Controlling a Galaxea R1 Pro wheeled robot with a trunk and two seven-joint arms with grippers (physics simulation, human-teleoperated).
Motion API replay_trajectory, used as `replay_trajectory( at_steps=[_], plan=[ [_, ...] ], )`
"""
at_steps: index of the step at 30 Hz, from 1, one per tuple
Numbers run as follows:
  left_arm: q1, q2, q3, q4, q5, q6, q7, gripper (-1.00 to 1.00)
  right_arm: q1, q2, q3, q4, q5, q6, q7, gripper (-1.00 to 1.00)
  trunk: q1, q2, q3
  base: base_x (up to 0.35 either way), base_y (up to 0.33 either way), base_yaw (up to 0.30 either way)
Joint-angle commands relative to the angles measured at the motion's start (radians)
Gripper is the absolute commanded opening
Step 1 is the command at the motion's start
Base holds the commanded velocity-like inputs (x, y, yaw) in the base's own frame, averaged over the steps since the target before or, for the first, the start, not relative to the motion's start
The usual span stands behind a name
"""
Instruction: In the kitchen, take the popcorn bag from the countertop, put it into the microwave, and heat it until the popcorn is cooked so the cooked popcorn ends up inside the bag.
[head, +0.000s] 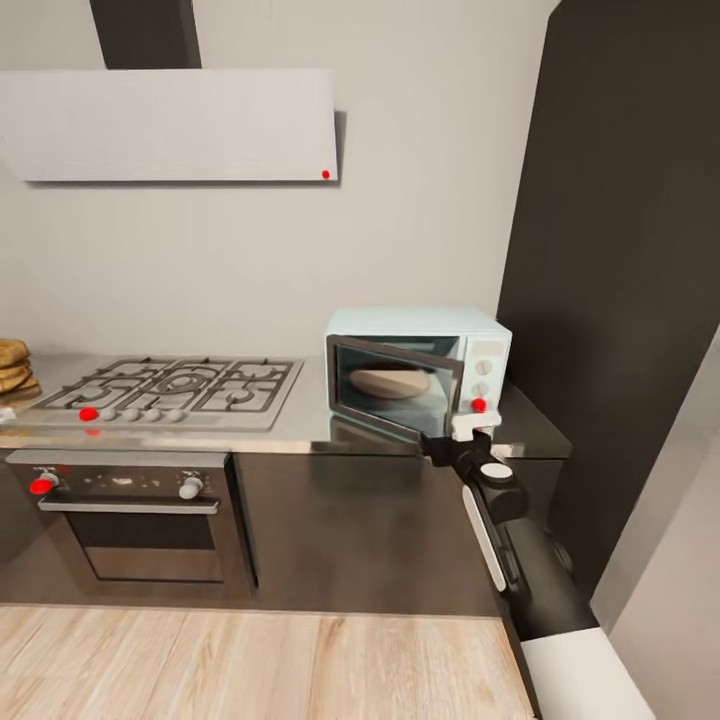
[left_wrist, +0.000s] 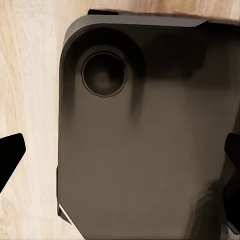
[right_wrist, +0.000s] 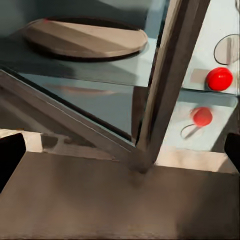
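The pale mint-blue microwave (head: 418, 345) stands on the grey steel countertop (head: 300, 428), at its right end. Its dark glass door (head: 395, 388) is swung partly open, and the round turntable (head: 388, 383) inside is bare. My right gripper (head: 468, 428) is at the door's free edge, just below the red knob (head: 478, 405). In the right wrist view the door's frame (right_wrist: 165, 85) rises between the spread fingers of the right gripper (right_wrist: 120, 155), which is open. The left gripper (left_wrist: 120, 160) hangs open over my own dark base (left_wrist: 150, 140). The popcorn bag and the popcorn are out of view.
A steel gas hob (head: 170, 388) lies left of the microwave, with a built-in oven (head: 140, 520) below it. Flat breads (head: 12, 370) are stacked at the far left. A tall dark cabinet (head: 620, 250) closes off the right. A range hood (head: 170, 125) hangs above, over the hob.
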Motion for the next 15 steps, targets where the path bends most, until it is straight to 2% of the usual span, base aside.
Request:
replay_trajectory(
  at_steps=[1, 3, 7, 9, 12, 15],
  plan=[
    [0.0, 0.0, 0.001, 0.0, 0.009, -0.02, 0.0, 1.0, 0.0, 0.0, 0.001, -0.002, 0.011, 0.007, 0.0, 1.0, -0.001, -0.001, -0.001, -0.32, 0.0, 0.0],
    [0.0, 0.0, 0.002, 0.002, 0.01, -0.066, 0.0, 1.0, 0.0, 0.0, 0.001, 0.0, 0.011, 0.008, -0.001, 1.0, -0.001, -0.001, -0.001, -0.158, 0.0, 0.0],
    [0.0, 0.0, 0.002, 0.002, 0.012, -0.077, 0.0, 1.0, 0.0, -0.001, -0.002, 0.007, 0.013, -0.004, -0.007, 1.0, -0.001, -0.001, -0.001, -0.021, 0.0, 0.0],
    [0.0, 0.0, 0.002, 0.002, 0.012, -0.078, 0.0, 1.0, 0.0, -0.002, -0.017, 0.012, 0.011, -0.008, -0.01, 1.0, -0.001, -0.001, -0.001, -0.003, 0.0, 0.0],
    [0.0, 0.0, 0.003, 0.002, 0.012, -0.078, 0.0, 1.0, 0.0, -0.009, -0.125, 0.022, 0.011, -0.012, -0.002, 1.0, -0.001, -0.001, -0.001, 0.0, 0.0, 0.0],
    [0.0, 0.0, 0.002, 0.002, 0.012, -0.078, 0.0, 1.0, 0.0, -0.029, -0.179, 0.024, 0.009, -0.02, 0.0, 1.0, -0.001, -0.001, -0.001, 0.0, 0.0, 0.0]
  ],
)
